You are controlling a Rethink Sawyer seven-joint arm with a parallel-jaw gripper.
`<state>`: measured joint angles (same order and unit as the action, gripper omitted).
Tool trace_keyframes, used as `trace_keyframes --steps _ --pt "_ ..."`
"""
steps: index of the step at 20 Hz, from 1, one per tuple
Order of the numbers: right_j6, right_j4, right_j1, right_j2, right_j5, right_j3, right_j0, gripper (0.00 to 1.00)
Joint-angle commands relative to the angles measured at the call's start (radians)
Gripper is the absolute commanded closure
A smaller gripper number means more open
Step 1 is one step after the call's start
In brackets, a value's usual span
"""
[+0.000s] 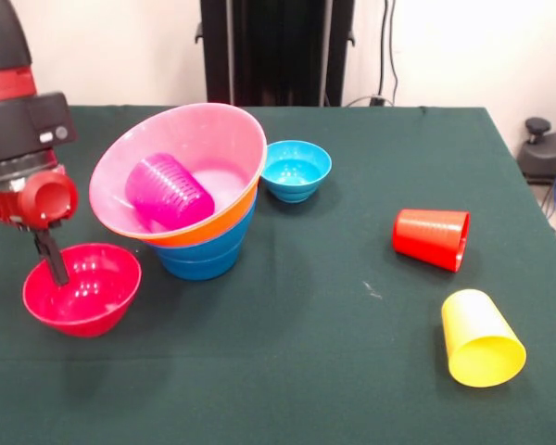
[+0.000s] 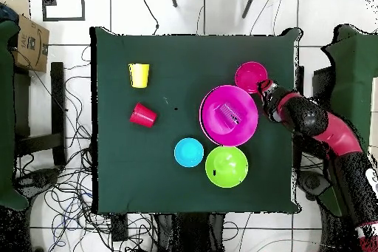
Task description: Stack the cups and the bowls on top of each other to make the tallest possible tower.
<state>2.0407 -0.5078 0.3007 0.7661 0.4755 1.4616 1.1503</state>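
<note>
Dark green counter (image 1: 287, 371) on white tiled floor (image 2: 184, 9), cables (image 2: 59, 197) strewn alongside. Pincer (image 1: 51, 258) reaches into the red bowl (image 1: 93, 301); its grip state cannot be told.

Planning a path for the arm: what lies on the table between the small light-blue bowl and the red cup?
Nothing. Both views show only bare green cloth between the light-blue bowl and the red cup, which lies on its side.
</note>
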Motion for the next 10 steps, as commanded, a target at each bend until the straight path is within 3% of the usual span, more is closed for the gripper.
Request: trace_keyframes --steps 1,10 --pt "-0.019 0.066 0.118 0.025 0.123 0.124 -0.029 1.0" --pt "0.006 0.161 0.26 0.007 0.163 0.224 -0.03 1.0"
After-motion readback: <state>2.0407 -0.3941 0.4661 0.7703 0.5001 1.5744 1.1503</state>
